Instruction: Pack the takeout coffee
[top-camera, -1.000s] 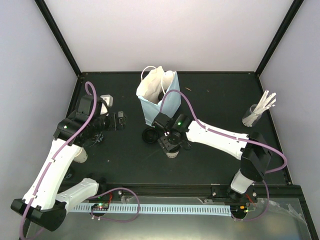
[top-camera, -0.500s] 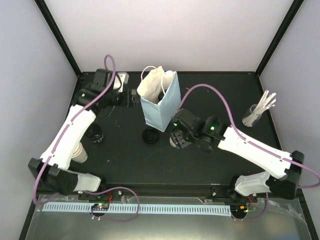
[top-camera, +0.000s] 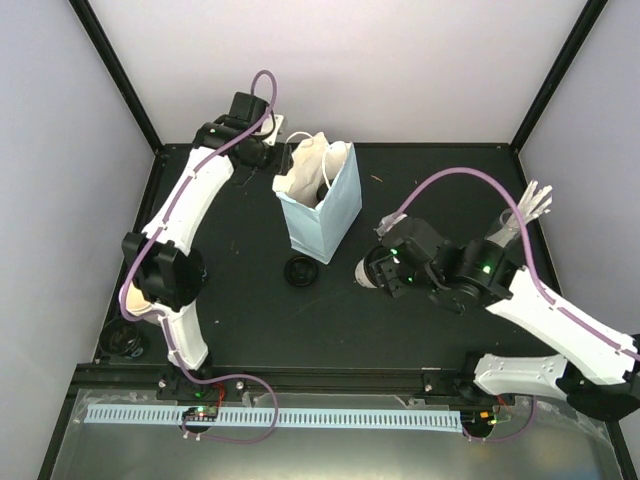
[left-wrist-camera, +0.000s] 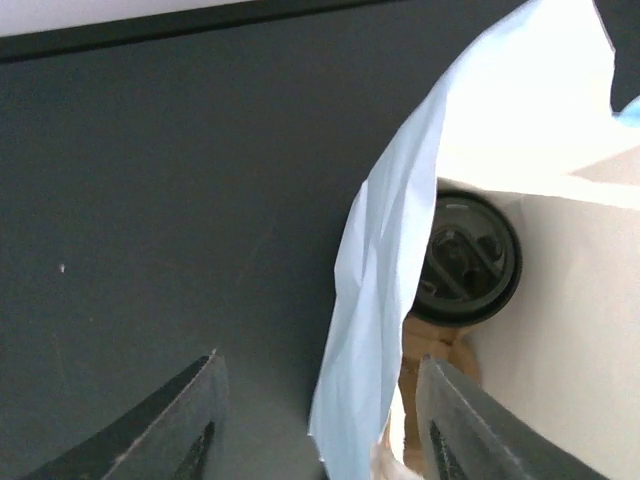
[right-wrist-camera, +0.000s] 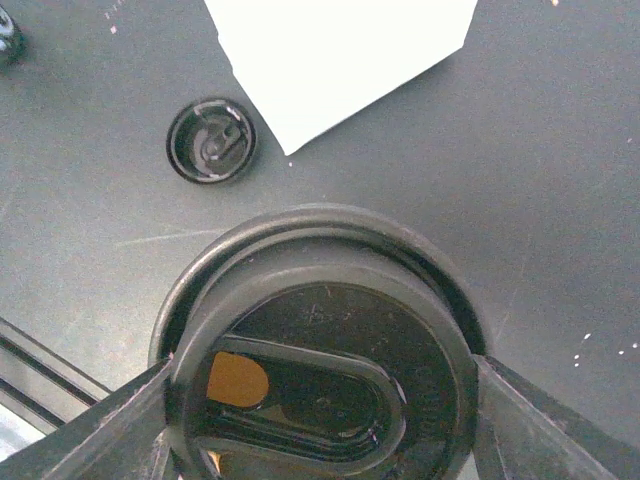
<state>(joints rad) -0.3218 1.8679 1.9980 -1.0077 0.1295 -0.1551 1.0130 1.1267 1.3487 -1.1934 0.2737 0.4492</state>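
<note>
Over the black table (top-camera: 240, 320), right gripper (right-wrist-camera: 322, 410) clasps a lidded paper cup (top-camera: 362, 272) — we judge it light, crushable, best held below the lid (right-wrist-camera: 320, 330) — left gripper (left-wrist-camera: 320, 420) open at the paper bag (left-wrist-camera: 385, 230) rim.

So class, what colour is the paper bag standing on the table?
The paper bag is light blue; clearest in the top external view.

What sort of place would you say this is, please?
Probably a lab robot test cell, not a café: plain white walls and black posts box in a black table, the left arm and right arm are bolted at its near edge, and a bag and lidded cup look like staged props.
</note>
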